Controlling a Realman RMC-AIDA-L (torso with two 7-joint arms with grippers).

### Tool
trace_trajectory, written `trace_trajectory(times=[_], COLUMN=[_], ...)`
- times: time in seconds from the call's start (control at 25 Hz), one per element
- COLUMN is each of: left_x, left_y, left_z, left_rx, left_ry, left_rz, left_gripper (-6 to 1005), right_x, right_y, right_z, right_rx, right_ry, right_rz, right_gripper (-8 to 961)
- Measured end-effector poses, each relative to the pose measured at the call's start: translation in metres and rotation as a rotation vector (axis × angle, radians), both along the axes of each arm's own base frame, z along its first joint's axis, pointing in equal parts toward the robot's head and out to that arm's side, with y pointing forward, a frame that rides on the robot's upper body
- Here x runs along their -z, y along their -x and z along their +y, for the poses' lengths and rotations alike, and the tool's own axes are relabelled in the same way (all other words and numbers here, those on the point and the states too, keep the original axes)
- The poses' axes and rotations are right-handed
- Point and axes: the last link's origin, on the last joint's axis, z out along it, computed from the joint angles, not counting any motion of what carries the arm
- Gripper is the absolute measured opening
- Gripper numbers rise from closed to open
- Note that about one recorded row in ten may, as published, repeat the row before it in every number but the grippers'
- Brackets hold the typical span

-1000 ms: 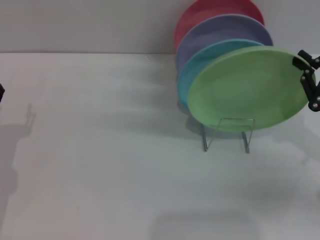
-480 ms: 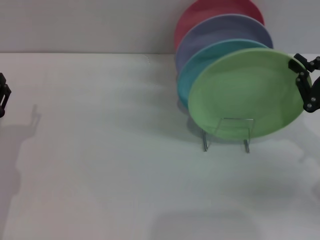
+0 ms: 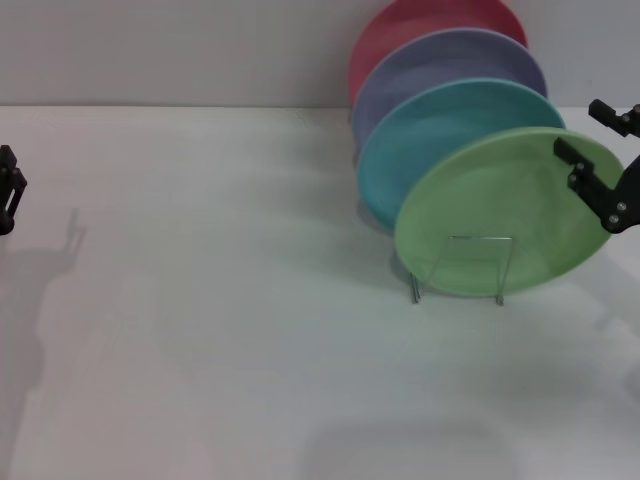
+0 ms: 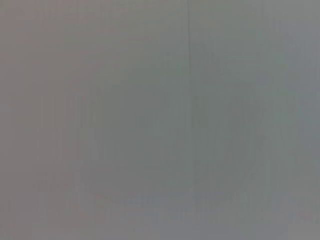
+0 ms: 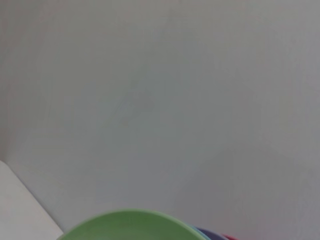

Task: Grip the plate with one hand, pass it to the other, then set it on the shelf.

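The light green plate (image 3: 500,215) leans in the front slot of the silver wire shelf (image 3: 465,262), on the right of the table in the head view. Its top rim also shows in the right wrist view (image 5: 130,225). My right gripper (image 3: 580,128) is at the plate's upper right rim. One black finger lies over the plate's face and the other stands behind the rim, with a narrow gap between them. My left gripper (image 3: 8,190) hangs at the far left edge, away from the plate. The left wrist view shows only plain grey.
Behind the green plate stand a turquoise plate (image 3: 440,130), a lavender plate (image 3: 440,65) and a red plate (image 3: 420,25), all leaning in the same rack against the back wall. The white table (image 3: 220,300) stretches left and forward.
The green plate has sunk lower and leans flatter in the rack. My right gripper's front finger has moved left across the plate, so the gap between the fingers has widened. My left gripper has edged into view.
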Motion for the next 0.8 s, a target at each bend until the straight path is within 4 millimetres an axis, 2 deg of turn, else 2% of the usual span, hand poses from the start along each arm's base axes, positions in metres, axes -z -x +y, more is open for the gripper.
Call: trace_trajectory(times=[0.2,0.32,0.64,0.76,0.8], left_x=[0.000,0.000,0.000,0.001,0.001], left_y=[-0.001,-0.002,-0.002,-0.001,-0.001], left_z=[0.001,0.002,0.003,0.003,0.003], left_rx=[0.004,0.008,0.005,0.001,0.000], left_ry=[0.000,0.000,0.002,0.006,0.006], left_rz=[-0.001,-0.001,0.000,0.001,0.001], left_gripper=[787,787,788,789,789], right_x=[0.004,0.007,0.014,0.007,-0.003], right_y=[0.002,0.004,0.020,0.023,0.022], right_z=[0.001,0.003,0.000,-0.008,-0.013], right_rx=[-0.006,-0.015,-0.105,-0.141,-0.143], right_ry=[0.017,0.029,0.077,0.056,-0.005], right_rz=[0.001,0.005,0.027,0.076,0.154], right_gripper=[386,607,656,655,655])
